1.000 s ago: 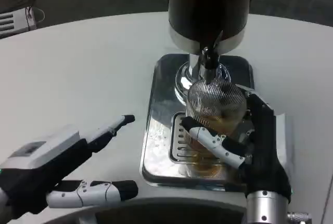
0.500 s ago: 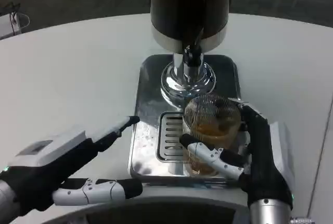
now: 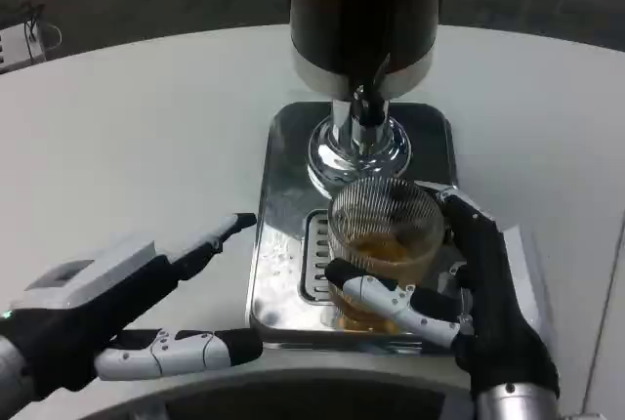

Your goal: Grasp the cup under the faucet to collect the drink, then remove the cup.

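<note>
At the near edge, the left robot hand [image 3: 117, 308] is held with its fingers spread and nothing between them, at about 8 o'clock on the table [image 3: 146, 137]. The right robot hand [image 3: 469, 298] is wrapped around the cup [image 3: 383, 244], with white-and-black fingers seen across the near face of the glass. Over the last second the cup, which was directly under the faucet [image 3: 366, 107], has been drawn toward 6 o'clock and now sits over the grille at the near end of the drip tray [image 3: 283, 264], amber drink in its bottom. Collection is judged done and removal begun. Open table lies toward 3 o'clock and 9 o'clock; the tray's raised near rim must be cleared, and the dispenser [image 3: 366, 10] closes off 12 o'clock.
</note>
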Robot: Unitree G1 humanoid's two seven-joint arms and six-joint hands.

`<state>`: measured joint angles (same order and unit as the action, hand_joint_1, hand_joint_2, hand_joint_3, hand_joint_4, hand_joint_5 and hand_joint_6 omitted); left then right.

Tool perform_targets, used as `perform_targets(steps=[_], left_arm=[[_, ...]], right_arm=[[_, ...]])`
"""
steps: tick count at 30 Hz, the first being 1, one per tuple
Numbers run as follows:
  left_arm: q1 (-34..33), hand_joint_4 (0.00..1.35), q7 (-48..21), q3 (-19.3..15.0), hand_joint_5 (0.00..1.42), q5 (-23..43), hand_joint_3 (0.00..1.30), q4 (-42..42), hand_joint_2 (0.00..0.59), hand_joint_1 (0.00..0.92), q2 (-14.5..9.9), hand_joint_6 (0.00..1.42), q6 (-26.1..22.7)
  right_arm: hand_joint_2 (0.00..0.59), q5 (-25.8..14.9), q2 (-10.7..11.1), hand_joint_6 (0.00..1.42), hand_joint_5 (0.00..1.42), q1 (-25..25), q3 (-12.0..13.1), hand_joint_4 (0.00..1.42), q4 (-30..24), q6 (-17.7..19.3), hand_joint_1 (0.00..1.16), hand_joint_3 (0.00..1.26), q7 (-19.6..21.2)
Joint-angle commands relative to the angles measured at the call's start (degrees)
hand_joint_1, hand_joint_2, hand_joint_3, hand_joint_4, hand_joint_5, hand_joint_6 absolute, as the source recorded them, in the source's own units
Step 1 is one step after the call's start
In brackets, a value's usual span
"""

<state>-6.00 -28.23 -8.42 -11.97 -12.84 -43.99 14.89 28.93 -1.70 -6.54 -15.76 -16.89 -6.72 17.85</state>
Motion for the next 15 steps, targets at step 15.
perform_targets(steps=[15], left_arm=[[2.58, 0.00, -0.59, -2.34, 0.01, -1.12, 0.02, -3.79, 0.085, 0.000, -2.33, 0.17, 5.07]], right_arm=[[0.260, -4.11, 7.91, 1.42, 1.42, 14.78, 3.86, 1.42, -28.03, -0.66, 0.99, 1.19, -19.10]])
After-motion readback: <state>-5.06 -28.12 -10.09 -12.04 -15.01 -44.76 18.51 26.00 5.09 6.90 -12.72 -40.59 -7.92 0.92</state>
